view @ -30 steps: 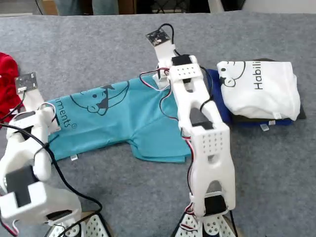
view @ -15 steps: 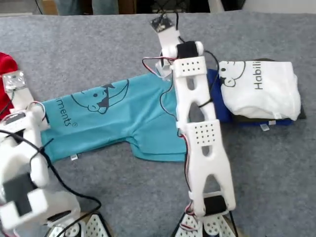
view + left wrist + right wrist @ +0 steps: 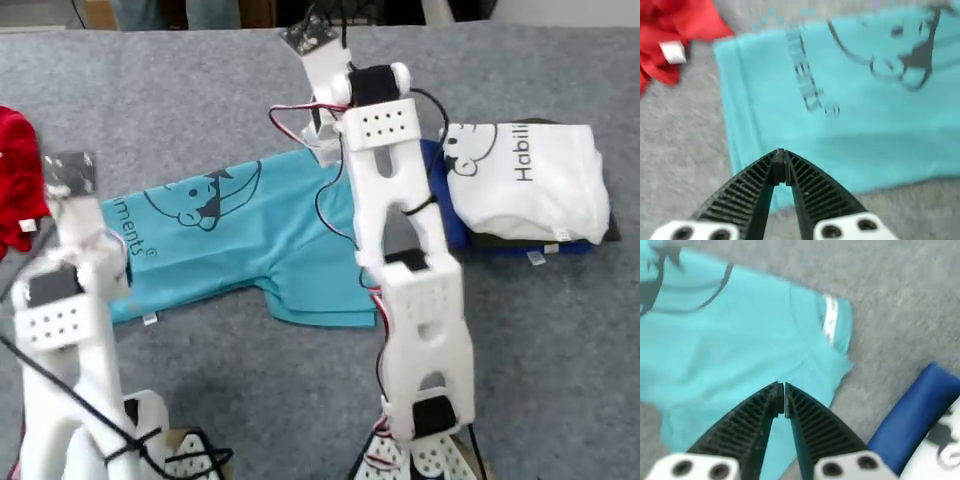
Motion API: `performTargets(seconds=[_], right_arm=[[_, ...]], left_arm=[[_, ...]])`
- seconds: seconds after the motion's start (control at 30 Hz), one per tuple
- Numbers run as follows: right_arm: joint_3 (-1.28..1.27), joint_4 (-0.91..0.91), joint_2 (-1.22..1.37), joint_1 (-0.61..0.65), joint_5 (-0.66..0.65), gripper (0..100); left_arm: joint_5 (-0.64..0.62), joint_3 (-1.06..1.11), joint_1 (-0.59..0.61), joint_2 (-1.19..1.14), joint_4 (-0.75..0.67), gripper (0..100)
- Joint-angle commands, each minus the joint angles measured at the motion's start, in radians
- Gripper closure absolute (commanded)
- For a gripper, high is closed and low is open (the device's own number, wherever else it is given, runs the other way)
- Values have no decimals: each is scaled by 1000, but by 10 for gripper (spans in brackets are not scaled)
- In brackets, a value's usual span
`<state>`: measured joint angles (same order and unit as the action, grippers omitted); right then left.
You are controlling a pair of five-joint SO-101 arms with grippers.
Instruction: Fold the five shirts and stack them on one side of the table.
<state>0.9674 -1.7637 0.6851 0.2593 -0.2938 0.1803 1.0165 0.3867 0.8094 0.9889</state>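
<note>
On the grey table cover (image 3: pixel 560 340) the teal shirt (image 3: pixel 250 235) lay flat and lengthwise between the two arms, its hem end under the left arm and its collar end under the right, with a loose flap jutting from its near edge. That flap looked the likeliest trouble: a fold made end to end could trap it crooked, and the napped cover might drag the lower layer and bunch it. The finished stack, white shirt (image 3: pixel 530 185) on top with a blue shirt (image 3: pixel 447 225) beneath, sat just beside the collar end, so a wide swing by the right arm could nudge it askew. The red shirt (image 3: pixel 15 190) lay crumpled near the hem end at the table's left edge, where a careless pinch might catch it too. The left gripper (image 3: pixel 780 153) hung over the hem with its jaws pressed together on nothing; the right gripper (image 3: pixel 780 386) hovered by the collar, likewise closed and empty, so each would need to spread before any grasp. Open cover lay beyond the shirt's far side and along the near side.
</note>
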Motion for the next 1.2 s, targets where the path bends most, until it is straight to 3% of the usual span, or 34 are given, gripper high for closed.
performTargets(seconds=[0.0,0.17,0.43,0.73,1.0,1.17], right_arm=[[-371,38,-208,6,-8,982],[-673,209,-297,-6,-9,983],[-832,265,-323,-6,-9,983],[-828,245,-325,-9,-20,983],[-863,-2,-498,49,-347,981],[-1162,44,-743,183,-471,979]], left_arm=[[5,104,-15,40,8,971],[28,220,28,41,-110,971],[267,363,311,51,-311,971],[334,254,369,51,-140,971],[219,2,377,41,55,971],[150,39,372,40,41,971]])
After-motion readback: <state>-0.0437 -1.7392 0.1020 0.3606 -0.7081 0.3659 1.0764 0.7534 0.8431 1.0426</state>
